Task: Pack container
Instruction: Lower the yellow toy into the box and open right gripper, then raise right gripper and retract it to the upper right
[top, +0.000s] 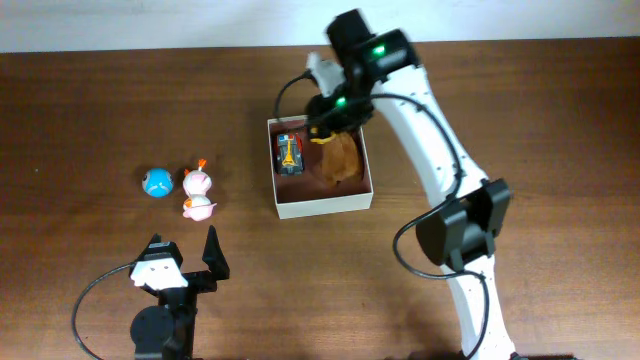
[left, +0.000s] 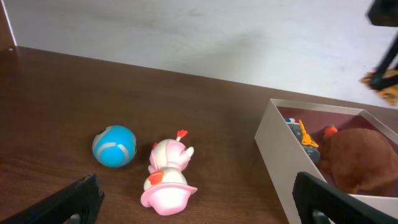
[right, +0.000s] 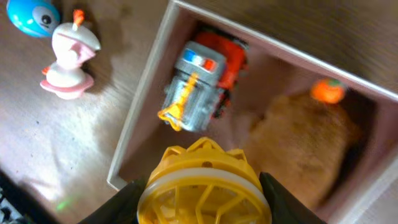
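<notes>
container: square cardboard box (top: 322, 207) at mid-table, open side up, cream walls, reddish-brown inside.
in the container: a grey and red toy car (top: 289, 153) along the left wall; a brown plush (top: 342, 160) just beside it on the right, with a small orange piece (right: 328, 91) at its edge.
right gripper: (top: 325, 128) over the container's far edge, fingers closed around a yellow toy (right: 205, 177), round and ribbed; in the wrist view the toy hangs above the box, with the car and plush below it.
left gripper: (top: 184, 240) near the table's front left, well above the wood, fingers spread wide, nothing between them.
outside the container: a blue ball (top: 157, 182) and a pink and white bird toy (top: 198, 184) on the table (top: 540, 120), left of the box and apart from it; the ball is just beside the bird, with a gap showing in the left wrist view.
left gripper to toys: the ball and bird lie beyond its fingertips, not touched.
</notes>
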